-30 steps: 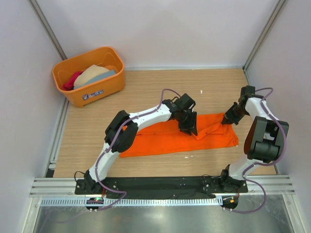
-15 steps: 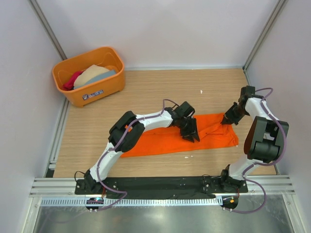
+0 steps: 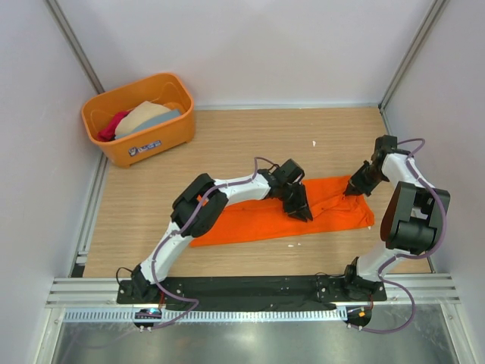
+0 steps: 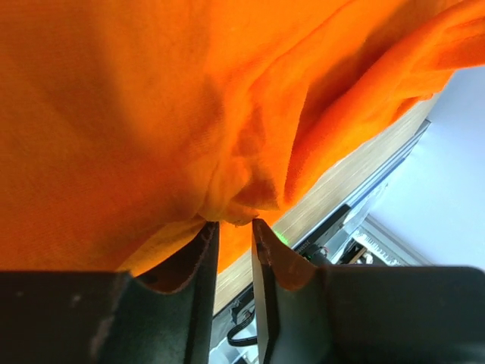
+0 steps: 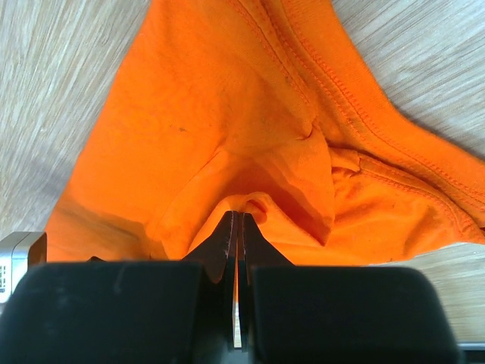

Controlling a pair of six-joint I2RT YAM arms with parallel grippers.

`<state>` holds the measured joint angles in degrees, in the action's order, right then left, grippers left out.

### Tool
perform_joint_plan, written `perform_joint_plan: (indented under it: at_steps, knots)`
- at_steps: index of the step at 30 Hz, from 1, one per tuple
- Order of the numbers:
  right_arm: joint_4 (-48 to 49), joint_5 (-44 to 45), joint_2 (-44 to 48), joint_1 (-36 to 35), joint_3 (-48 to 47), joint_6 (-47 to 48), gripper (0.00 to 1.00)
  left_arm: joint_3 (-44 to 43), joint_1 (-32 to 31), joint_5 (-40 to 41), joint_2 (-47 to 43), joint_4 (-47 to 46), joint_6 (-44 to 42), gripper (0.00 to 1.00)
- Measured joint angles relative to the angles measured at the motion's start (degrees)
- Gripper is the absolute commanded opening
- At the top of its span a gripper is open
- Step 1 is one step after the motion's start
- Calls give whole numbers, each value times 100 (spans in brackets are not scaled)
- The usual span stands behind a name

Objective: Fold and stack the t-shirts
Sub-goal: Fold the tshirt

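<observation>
The bright orange t-shirt [image 3: 250, 220] lies flattened across the middle of the table. My left gripper [image 3: 301, 212] is pressed down on its middle. In the left wrist view its jaws [image 4: 235, 224] stand a narrow gap apart, with a bunched fold of orange cloth [image 4: 235, 197] right at the tips. At the shirt's far right corner, my right gripper [image 3: 353, 189] is shut on a pinched ridge of the orange t-shirt [image 5: 261, 203], the fingertips [image 5: 236, 216] nearly touching. Other t-shirts, beige [image 3: 140, 115], crimson-pink [image 3: 112, 125] and grey-blue [image 3: 165, 117], lie in a tub.
The orange plastic tub [image 3: 144, 145] with a label stands at the far left corner. Grey walls and metal posts close in the table on three sides. A rail [image 3: 250, 292] runs along the near edge by the arm bases.
The left gripper has come down and slightly nearer on the shirt's middle, and its jaws have narrowed around a fold. The right gripper has kept its hold in place.
</observation>
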<state>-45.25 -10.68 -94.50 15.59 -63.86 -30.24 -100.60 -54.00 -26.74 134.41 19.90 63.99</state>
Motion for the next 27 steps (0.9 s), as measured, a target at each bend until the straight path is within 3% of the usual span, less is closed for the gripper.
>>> perform_joint_plan:
  at_steps: [8,14,19,23,27]
  knots:
    - [4,-9,68,2,85,0,1,118,-2,72,-9,-94,203,25]
    - [4,-39,114,2,114,0,1,433,-90,632,-538,229,-332,21]
    - [4,-44,127,2,120,15,1,-181,-330,1475,-651,1128,-1414,36]
    - [20,-39,192,2,164,24,1,-1143,-743,2437,-560,1832,-2662,35]
    - [20,-37,264,2,184,39,1,-1502,-1233,3237,-514,2090,-3735,31]
